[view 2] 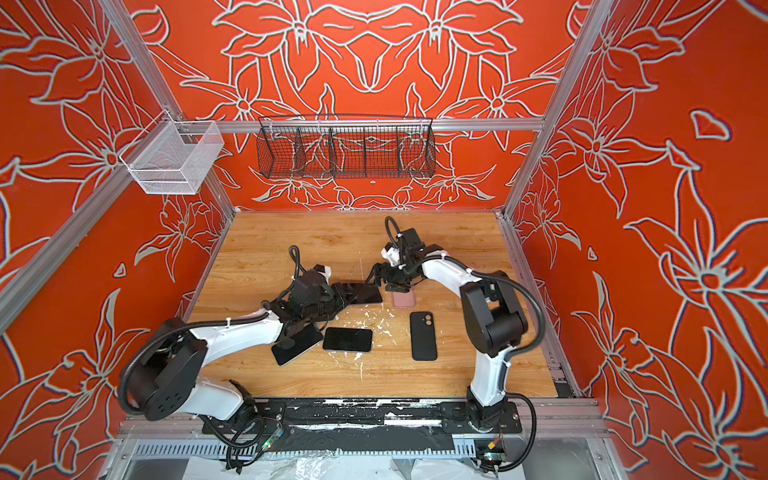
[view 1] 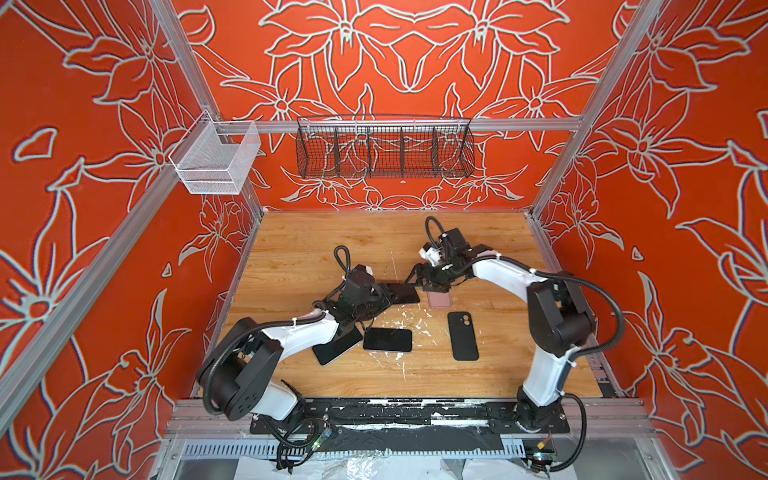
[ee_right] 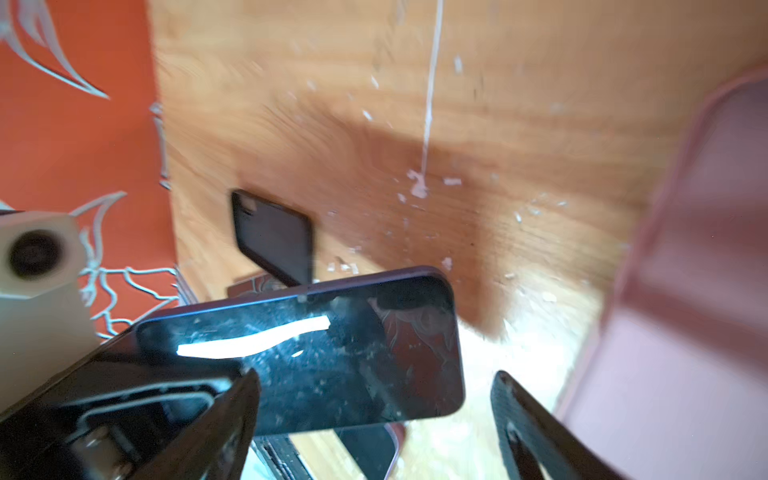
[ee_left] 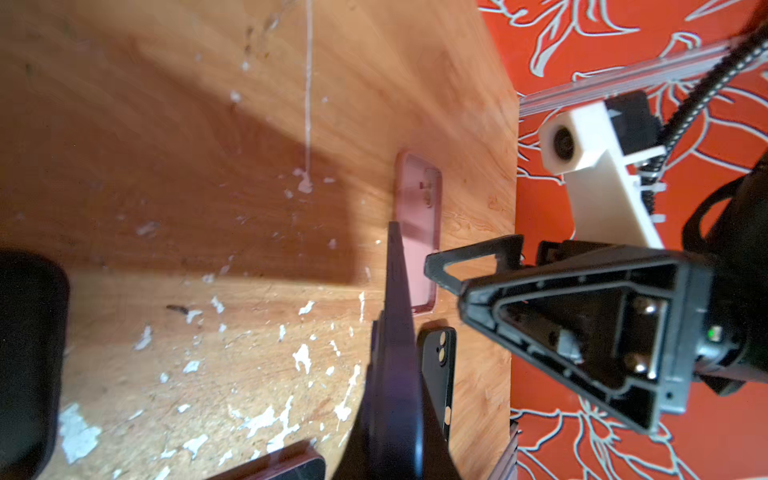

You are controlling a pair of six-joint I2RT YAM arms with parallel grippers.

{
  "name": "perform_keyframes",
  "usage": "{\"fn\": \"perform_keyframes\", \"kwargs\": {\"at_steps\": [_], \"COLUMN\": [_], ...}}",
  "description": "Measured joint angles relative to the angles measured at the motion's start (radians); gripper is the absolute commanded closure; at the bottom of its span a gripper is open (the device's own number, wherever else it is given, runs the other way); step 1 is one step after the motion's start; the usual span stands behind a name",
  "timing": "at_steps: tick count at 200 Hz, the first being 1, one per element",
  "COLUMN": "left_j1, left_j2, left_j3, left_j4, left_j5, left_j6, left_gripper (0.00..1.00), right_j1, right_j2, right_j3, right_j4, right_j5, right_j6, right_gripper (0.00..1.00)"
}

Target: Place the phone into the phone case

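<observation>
My left gripper (view 1: 387, 296) is shut on one end of a dark phone (view 1: 402, 292), which is lifted off the wooden table and steeply tilted. In the left wrist view the phone (ee_left: 392, 332) shows edge-on. My right gripper (view 1: 419, 279) is open right at the phone's free end. In the right wrist view the phone's screen (ee_right: 332, 353) reaches between the spread fingers (ee_right: 523, 424) of the right gripper (ee_right: 374, 424). An empty pink phone case (view 1: 439, 300) lies open side up just right of the phone. A black phone case (view 1: 462, 336) lies nearer the front.
Two more dark phones lie on the table (view 1: 316, 245): one (view 1: 387, 340) at the middle front, one (view 1: 337, 348) partly under my left arm. White paint flecks (view 1: 409, 322) mark the wood. A black wire basket (view 1: 384, 146) and a white mesh basket (view 1: 216, 154) hang on the frame.
</observation>
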Motion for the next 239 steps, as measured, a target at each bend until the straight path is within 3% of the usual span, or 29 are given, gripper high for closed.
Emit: {"fn": "perform_keyframes", "kwargs": {"at_steps": [57,98,145,178,239], "left_j1": [0.008,0.082,0.111,0.111,0.112], "left_j2": [-0.196,-0.261,-0.324,-0.379,-0.357], "left_j3": [0.178,0.241,0.284,0.290,0.261], "left_j4": [-0.192,-0.314,-0.423,-0.438,-0.300], "left_j5": [0.029,0.223,0.428,0.495,0.541], "left_j6": [0.217,0.295,0.325,0.290,0.088], "left_gripper": [0.96,0.95,0.93,0.92,0.92], "right_j1": [-0.101,-0.116,-0.153,-0.153,-0.153], "right_j2": [-0.356,-0.580,-0.747,-0.864,-0.914], "right_j3": [0.010,-0.061,-0.260,-0.392,-0.453], "right_j4": [-0.041,-0.114,-0.078,0.096,0.311], "right_j5": [0.062,0.144,-0.081,-0.258,-0.362], "right_j6": [0.001,-0.008,0.013,0.128,0.296], "right_gripper": [0.09,0.07,0.08,0.06,0.08]}}
